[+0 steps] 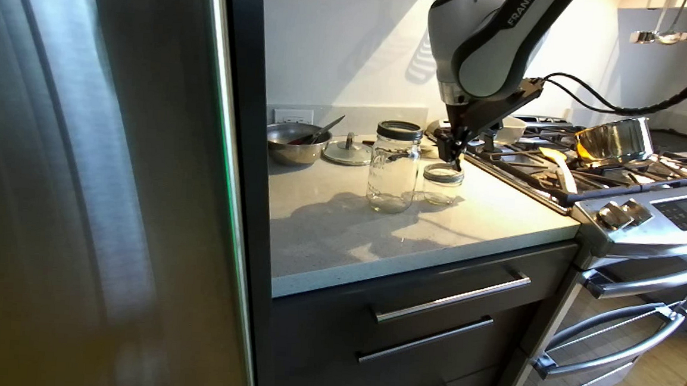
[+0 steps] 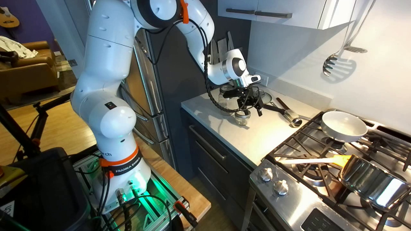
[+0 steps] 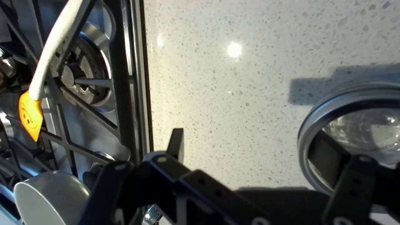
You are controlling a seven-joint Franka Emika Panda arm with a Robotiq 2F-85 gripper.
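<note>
A small glass jar (image 1: 440,193) with a metal ring around its mouth stands on the light speckled counter (image 3: 218,93). My gripper (image 3: 252,150) stands wide open, with bare counter and the edge of the small jar's ring seen between its fingers. In the wrist view one finger (image 3: 328,156) overlaps the jar's round mouth, within the ring (image 3: 303,147); whether it touches the glass I cannot tell. The opposite finger (image 3: 177,142) is out over the counter on the stove side. Right beside the small jar is a tall clear jar (image 1: 393,175) with a dark lid, upright; the arm partly covers it in an exterior view.
A metal bowl (image 1: 295,148) and a glass lid (image 1: 349,153) sit near the wall. Loose utensils (image 2: 290,117) lie behind the gripper. The gas stove carries a white bowl (image 2: 343,125), a tilted steel pot (image 2: 374,183) and a yellow-tipped spatula (image 3: 30,114). A fridge (image 1: 110,202) borders the counter.
</note>
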